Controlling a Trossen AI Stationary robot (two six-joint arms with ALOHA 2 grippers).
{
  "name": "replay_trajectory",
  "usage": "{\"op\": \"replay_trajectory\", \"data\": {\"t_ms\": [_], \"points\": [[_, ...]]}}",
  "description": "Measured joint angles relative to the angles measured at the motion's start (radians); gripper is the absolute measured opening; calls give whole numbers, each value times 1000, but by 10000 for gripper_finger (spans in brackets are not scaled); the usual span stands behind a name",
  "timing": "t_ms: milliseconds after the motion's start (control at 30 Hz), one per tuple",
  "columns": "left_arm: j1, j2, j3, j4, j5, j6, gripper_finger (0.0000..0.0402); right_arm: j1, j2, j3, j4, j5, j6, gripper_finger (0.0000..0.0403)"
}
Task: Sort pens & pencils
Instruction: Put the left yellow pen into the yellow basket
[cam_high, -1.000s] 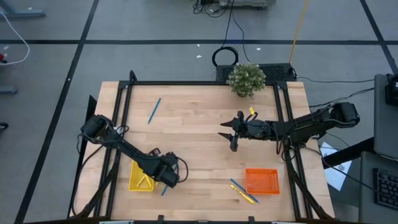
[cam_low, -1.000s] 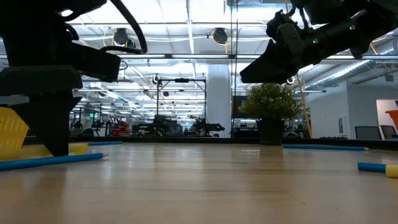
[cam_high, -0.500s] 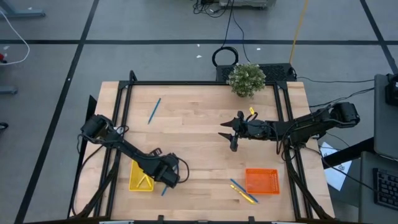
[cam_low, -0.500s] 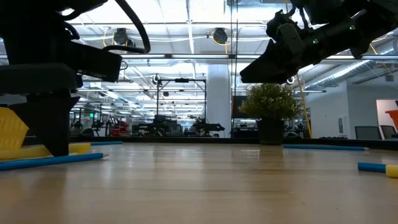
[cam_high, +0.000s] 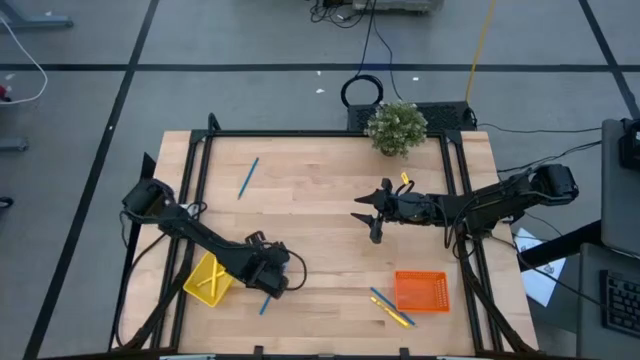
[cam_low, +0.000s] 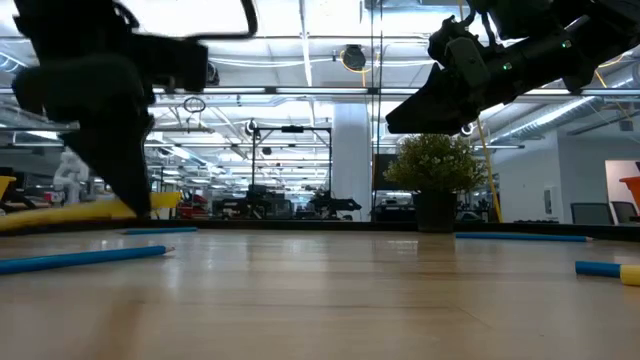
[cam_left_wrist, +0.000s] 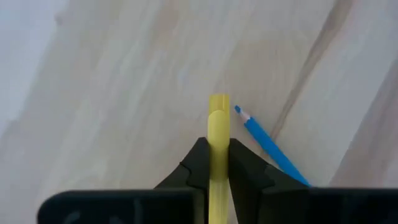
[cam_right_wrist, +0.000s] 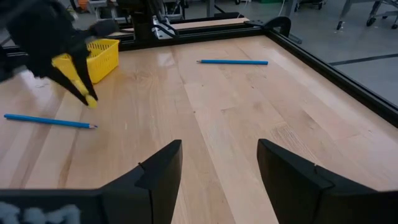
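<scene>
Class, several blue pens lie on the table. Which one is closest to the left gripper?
The blue pen lying right beside the left gripper, next to the yellow basket. The others lie far off: one at the table's back, one by the orange basket.

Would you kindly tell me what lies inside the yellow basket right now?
Thin yellow pencils lie crossed inside the yellow basket. The left gripper, shut on another pencil, and its arm hide the corner beside them.

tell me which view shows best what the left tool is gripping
The left wrist view: the left tool is shut on a yellow pencil, seen close. The right wrist view shows it farther off, the high view hides it under the arm, and the low view shows only yellow behind a dark silhouette.
</scene>
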Motion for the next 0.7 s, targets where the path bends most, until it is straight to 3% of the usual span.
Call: {"op": "replay_trajectory", "data": {"t_ms": [300, 500, 600, 700], "points": [[35, -282, 0, 69, -210, 239, 34, 0, 0, 0, 0, 0, 0, 199], [63, -450, 2, 235, -356, 515, 34, 0, 0, 0, 2, 0, 0, 199], [99, -499, -20, 367, -357, 662, 34, 0, 0, 0, 8, 0, 0, 199], [159, -538, -102, 558, -279, 787, 34, 0, 0, 0, 10, 0, 0, 199]]}}
